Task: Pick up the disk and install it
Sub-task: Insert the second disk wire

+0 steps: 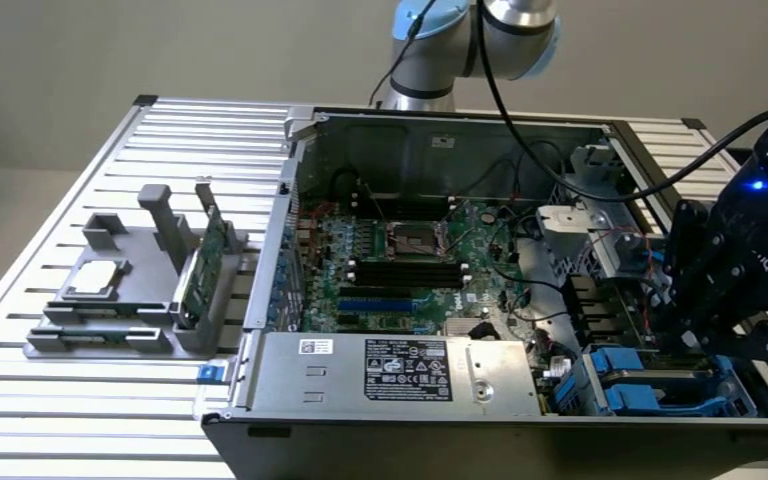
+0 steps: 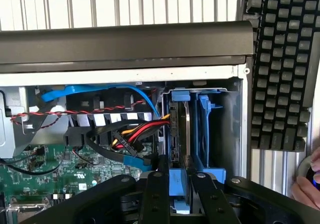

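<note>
The black two-fingered pincer [image 2: 180, 184] is down inside the open grey computer case [image 1: 398, 375], at the near corner on the exterior view's right. Its two fingers [image 2: 156, 189] are squeezed onto the blue plastic end tab of the disk [image 2: 180, 134] — a flat silver-grey hard drive in a blue plastic carrier, standing on its edge in the drive slot by the case wall. The pincer is narrow, pinching the blue tab between its fingers. Just beside the disk there is a bunch of red, yellow and black wires [image 2: 131, 134] and a flat blue cable [image 2: 100, 92]. In the middle of the case lies the green circuit board [image 1: 398, 265]. Left of the case, on the ribbed metal table [image 1: 91, 400], sits a grey plastic holder [image 1: 111, 310] with a small square silver chip [image 1: 96, 278] and a thin green card [image 1: 208, 262] standing up. A black keyboard [image 2: 285, 69] lies beyond the case — near it, a person's hand [image 2: 306, 181] peeks in.
</note>
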Controlling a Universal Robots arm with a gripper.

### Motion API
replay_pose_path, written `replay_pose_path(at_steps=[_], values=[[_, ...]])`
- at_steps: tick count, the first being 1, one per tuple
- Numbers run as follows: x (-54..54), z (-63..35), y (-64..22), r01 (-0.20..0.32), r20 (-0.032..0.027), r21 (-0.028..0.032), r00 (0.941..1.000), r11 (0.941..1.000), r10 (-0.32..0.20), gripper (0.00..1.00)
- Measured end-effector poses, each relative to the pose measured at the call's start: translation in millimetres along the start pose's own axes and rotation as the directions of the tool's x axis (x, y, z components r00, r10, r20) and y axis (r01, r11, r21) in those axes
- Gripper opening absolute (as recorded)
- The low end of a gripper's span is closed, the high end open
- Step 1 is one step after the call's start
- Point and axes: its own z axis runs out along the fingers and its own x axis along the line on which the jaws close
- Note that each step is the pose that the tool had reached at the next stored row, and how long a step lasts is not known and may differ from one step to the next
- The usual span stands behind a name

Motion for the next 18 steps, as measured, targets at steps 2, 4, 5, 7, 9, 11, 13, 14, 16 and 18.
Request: replay_pose_path(at_steps=[2,4,5,7,9,11,13,14,16,18], values=[[0.3,0.2,-0.1,0.000,-0.0006,-0.0002,1.0000,1.0000,0.000,0.25],[0.4,-4.6,-0.4,0.000,-0.0004,-0.0007,1.0000,1.0000,0.000,0.25],[0.5,-8.4,-0.6,0.000,-0.0005,-0.0008,1.0000,1.0000,0.000,0.25],[0.6,-14.2,-0.8,0.000,-0.0004,-0.0009,1.0000,1.0000,0.000,0.25],[0.7,-17.0,-0.9,0.000,-0.0003,-0.0009,1.0000,1.0000,0.000,0.25],[2.1,-17.4,-1.4,-0.001,-0.0005,-0.0009,1.0000,1.0000,0.001,0.25],[5.9,-17.6,-2.2,0.000,-0.0007,-0.0009,1.0000,1.0000,0.000,0.25],[7.7,-18.6,-2.4,0.000,-0.0004,-0.0010,1.0000,1.0000,0.000,0.25],[9.5,-23.9,-2.6,0.000,-0.0005,-0.0009,1.0000,1.0000,0.000,0.25],[9.9,-29.6,-2.7,0.000,-0.0004,-0.0009,1.0000,1.0000,0.000,0.25]])
